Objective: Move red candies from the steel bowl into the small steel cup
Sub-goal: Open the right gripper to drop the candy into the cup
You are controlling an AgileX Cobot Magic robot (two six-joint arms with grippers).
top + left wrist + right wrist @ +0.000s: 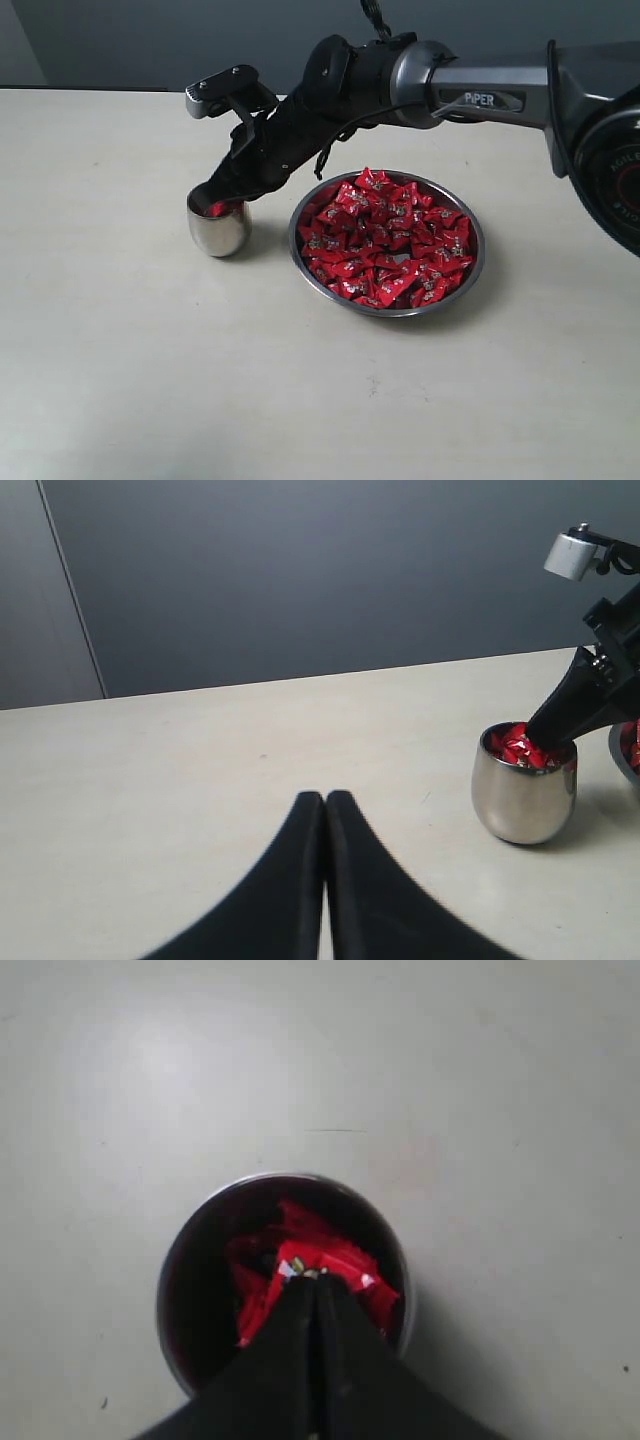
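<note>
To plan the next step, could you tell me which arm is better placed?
Right: the right pincer pinches a red candy inside the small steel cup; the left pincer sits shut, farther off.

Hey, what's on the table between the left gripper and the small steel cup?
Nothing. In the left wrist view, only bare table lies between the shut left gripper and the small steel cup, which has red candies inside.
</note>
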